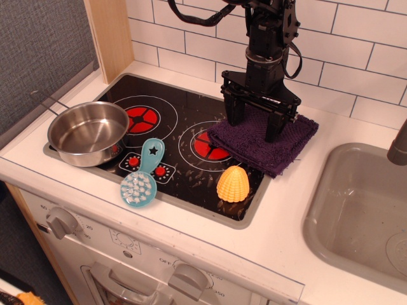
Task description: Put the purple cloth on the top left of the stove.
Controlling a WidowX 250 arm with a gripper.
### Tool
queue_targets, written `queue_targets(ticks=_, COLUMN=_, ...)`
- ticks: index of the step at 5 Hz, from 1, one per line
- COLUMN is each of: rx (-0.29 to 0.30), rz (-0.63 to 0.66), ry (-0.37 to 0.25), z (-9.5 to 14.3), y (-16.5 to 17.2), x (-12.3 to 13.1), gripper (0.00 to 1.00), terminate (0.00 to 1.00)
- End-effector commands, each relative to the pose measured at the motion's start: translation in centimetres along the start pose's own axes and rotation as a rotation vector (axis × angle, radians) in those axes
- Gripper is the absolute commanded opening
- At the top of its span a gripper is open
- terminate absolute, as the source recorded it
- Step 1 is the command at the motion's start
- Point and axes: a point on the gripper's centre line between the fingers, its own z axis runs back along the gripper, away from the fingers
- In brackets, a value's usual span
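Dark purple terry, fuzzy at the edges: the purple cloth (266, 141) lies flat at the right end of the stove (184, 121), which we take as our landmark. Its left part covers the stove's right side, overlapping the edge of the right burner (205, 143); its right corner hangs past the grey rim onto the white tabletop (280, 222).

We note the claw (255, 128) directly above the cloth, pointing straight down, jaws spread wide. The left finger stands at the cloth's left edge, the right finger on its middle. Both tips are at the fabric; we cannot tell whether they press in or merely touch. Nothing is gripped between them.

On the stove's front left a steel pot (88, 132) sits partly over the left burner (142, 118), its thin handle pointing off the stove's left side. In front of the burners, at the stove's front rim, lies a blue brush (141, 176) with a star cutout in its handle and its bristle head overhanging the rim. Right of it, still on the glass near the front right corner, sits a yellow-orange ridged toy (233, 184), just in front of the cloth.

Beyond the stove's right side, well apart, is the grey sink (356, 210). Behind the stove runs white tile (191, 32).
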Motion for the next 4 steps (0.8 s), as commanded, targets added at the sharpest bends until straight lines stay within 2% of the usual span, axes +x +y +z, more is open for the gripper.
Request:
queue_targets(ticks=1, rx=0.1, rz=0.09, ry=0.073, z=-1.3, y=6.5, x=-3.3, gripper=1.0, terminate=0.0)
queue_targets(ticks=4, rx=0.188, rz=0.24, ry=0.043, z=0.3, y=15.2, x=-5.0, gripper=1.0, terminate=0.0)
